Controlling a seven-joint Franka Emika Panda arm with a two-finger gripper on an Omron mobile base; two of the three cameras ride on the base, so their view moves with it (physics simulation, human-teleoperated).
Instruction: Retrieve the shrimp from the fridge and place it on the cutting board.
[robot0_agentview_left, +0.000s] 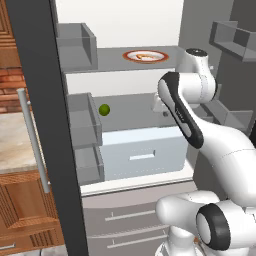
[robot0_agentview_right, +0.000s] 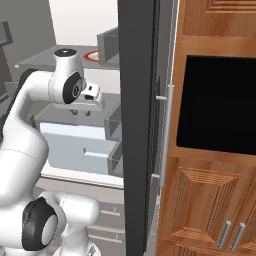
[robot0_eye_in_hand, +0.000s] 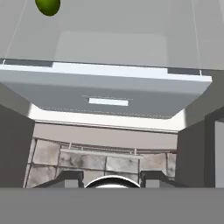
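The fridge (robot0_agentview_left: 125, 30) was seen standing wide open, its white inner wall lit and its dark grey doors swung out to either side, grey bins lined along the left door (robot0_agentview_left: 80, 47). On the upper grey shelf (robot0_agentview_left: 110, 60) a round white red-rimmed plate (robot0_agentview_left: 145, 56) was set toward the right, and the shrimp (robot0_agentview_left: 145, 58) was made out lying on it as a small orange-pink piece, its shape too small to be read closely. One shelf down, a small green ball (robot0_agentview_left: 104, 110) was found resting at the left, just beside the door bins, and the same ball was caught at the top edge of the hand view (robot0_eye_in_hand: 48, 6). Below that shelf the pale drawer (robot0_agentview_left: 142, 152) was seen shut, its front also spread across the hand view (robot0_eye_in_hand: 107, 94). The white arm was reached into the fridge at the level of the lower shelf, well below the plate, with the gripper (robot0_agentview_right: 81, 112) hung under the wrist in the right base view, above the drawer. In the hand view the two dark fingertips (robot0_eye_in_hand: 68, 178) were shown set apart at the bottom, so the jaws were held spread with nothing between them. Brown wooden cabinets (robot0_agentview_right: 215, 200) were seen to the right of the fridge door.
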